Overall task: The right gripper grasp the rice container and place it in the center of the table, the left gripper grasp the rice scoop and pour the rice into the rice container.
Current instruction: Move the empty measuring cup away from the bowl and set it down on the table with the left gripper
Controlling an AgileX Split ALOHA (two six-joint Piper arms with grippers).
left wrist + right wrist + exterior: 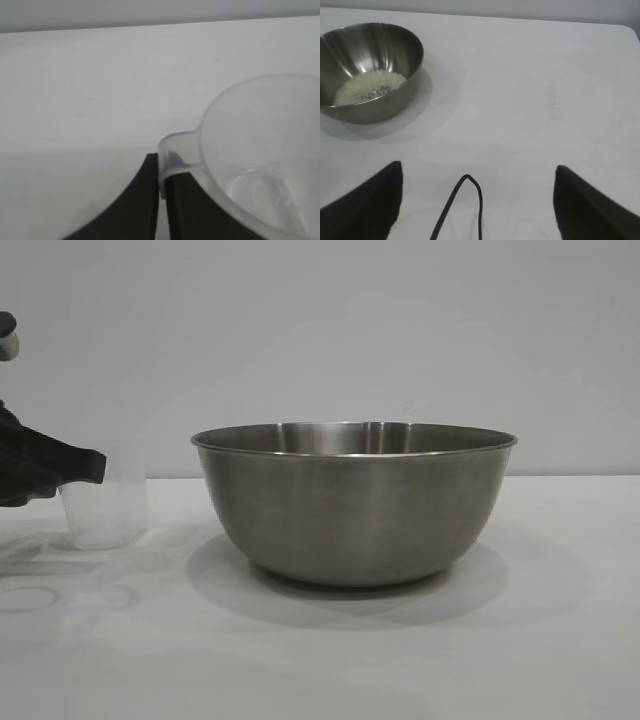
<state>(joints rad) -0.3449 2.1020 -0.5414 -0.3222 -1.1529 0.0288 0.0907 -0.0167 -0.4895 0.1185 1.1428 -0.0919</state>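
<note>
Rice (367,85) already lies in the steel bowl (355,502) at mid-table. Left gripper (161,200), fingers slightly parted, flanks the handle of the empty upright scoop (103,512) beside the bowl; back straight off without tipping it. Right gripper (477,200) rests spread, well apart.

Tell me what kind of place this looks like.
Probably a lab test bench rather than a kitchen: a bare white table against a plain wall, holding only a steel bowl with some rice and a plastic scoop, with the black left gripper at the scoop.
</note>
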